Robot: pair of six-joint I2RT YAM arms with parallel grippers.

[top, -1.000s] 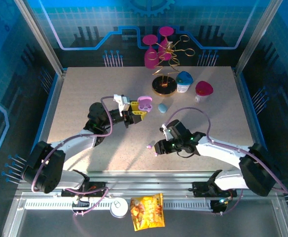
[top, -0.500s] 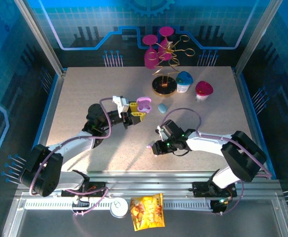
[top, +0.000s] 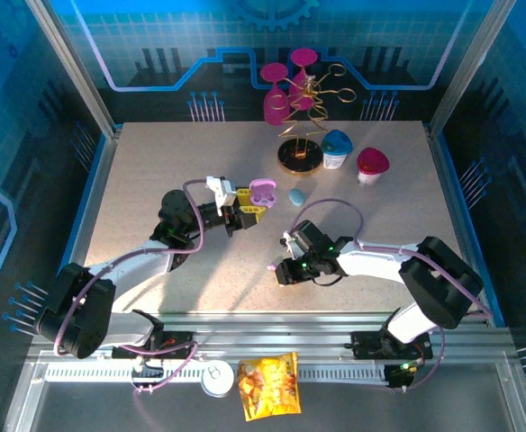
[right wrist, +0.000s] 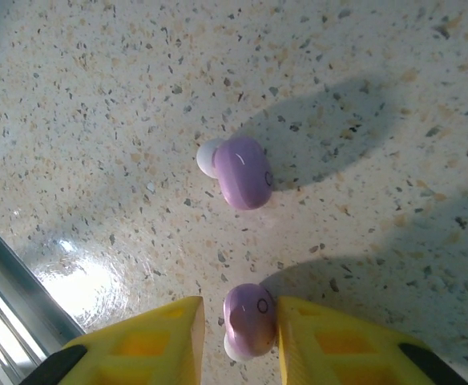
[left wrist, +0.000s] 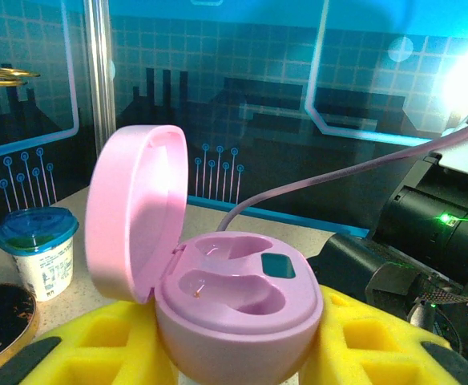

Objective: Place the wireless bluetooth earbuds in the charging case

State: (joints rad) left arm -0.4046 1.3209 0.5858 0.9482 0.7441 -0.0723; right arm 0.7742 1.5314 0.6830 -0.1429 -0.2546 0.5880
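My left gripper [top: 249, 211] is shut on the open lilac-pink charging case [top: 263, 191], held upright above mid-table. In the left wrist view the case [left wrist: 238, 301] sits between the yellow fingers [left wrist: 362, 345], lid [left wrist: 134, 208] tipped back, both wells empty. My right gripper [top: 280, 271] is down at the tabletop to the right. Two lilac-pink earbuds lie there: one earbud [right wrist: 244, 172] lies free ahead of the fingers, the other earbud [right wrist: 250, 321] sits between them. The right finger [right wrist: 338, 345] touches it; a gap remains at the left finger [right wrist: 150, 349]. My right gripper [right wrist: 240, 325] is open.
A pale blue pebble case [top: 296, 195] lies just right of the pink case. At the back stand a gold rack with pink glasses [top: 294, 99], a blue-lidded cup [top: 337, 148] and a red-lidded cup [top: 371, 164]. A snack bag [top: 269, 385] and a can [top: 217, 379] lie beyond the near rail.
My right gripper has slid a little left and lowered over the earbuds, its fingers narrowing around one. The left arm holds the case nearly still.
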